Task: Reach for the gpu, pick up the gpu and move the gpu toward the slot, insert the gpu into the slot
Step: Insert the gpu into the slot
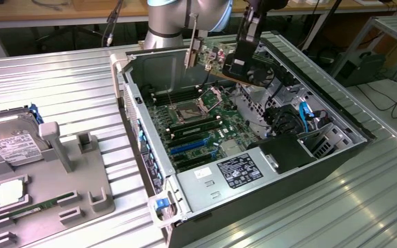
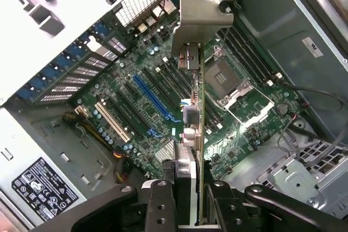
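Plainly, little writing could be read. A white printed label was seen on the hard drive [image 1: 9, 146] at nine o'clock in the exterior view, and another on the power supply [image 1: 240, 170] at five o'clock inside the open computer case [image 1: 340, 121]. The print on both was too small to be made out. The same kind of black-and-white sticker [image 2: 41, 188] was caught in the wrist view, equally illegible.

The arm [image 1: 165, 20] was brought down from twelve o'clock in the exterior view, with the claw [image 1: 235, 68] hung above the far end of the case. The claw [image 2: 196, 202] was seen closed on the gpu [image 2: 191, 115], one finger pressed to each face of the card. The gpu [image 1: 209, 56] was held on edge in the air, its silver bracket turned toward nine o'clock, clear of the motherboard [image 1: 209, 126]. The slot [image 2: 155, 101], long and blue, was left unfilled; in the exterior view it [image 1: 188, 149] lay toward six o'clock from the card, well apart from it. The case was rested on the ribbed metal tabletop [image 1: 60, 82], with a grey fixture [image 1: 54, 175] beside the hard drive.
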`<action>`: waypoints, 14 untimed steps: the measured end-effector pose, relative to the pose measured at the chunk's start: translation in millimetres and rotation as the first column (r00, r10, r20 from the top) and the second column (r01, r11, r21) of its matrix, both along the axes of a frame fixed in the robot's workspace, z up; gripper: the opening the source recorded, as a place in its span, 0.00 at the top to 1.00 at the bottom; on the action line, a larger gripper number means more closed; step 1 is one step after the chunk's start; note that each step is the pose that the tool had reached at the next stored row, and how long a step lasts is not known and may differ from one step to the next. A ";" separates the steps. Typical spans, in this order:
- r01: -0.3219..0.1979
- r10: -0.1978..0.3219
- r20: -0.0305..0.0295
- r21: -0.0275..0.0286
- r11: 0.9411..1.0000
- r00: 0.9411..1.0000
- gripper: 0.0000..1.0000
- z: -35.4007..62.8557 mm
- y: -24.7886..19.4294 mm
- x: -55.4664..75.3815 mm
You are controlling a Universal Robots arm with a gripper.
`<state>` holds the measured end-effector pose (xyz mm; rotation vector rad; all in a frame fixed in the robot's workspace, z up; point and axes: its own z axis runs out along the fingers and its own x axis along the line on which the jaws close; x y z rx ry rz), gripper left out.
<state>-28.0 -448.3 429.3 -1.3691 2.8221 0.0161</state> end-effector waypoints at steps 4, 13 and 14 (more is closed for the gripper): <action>-0.113 0.113 0.000 0.000 0.994 0.994 0.72 0.0 -0.3 0.0; -0.257 0.257 0.000 0.000 0.966 0.966 0.72 0.1 -0.5 0.0; -0.268 0.268 0.000 0.000 0.963 0.963 0.72 0.1 -0.5 0.0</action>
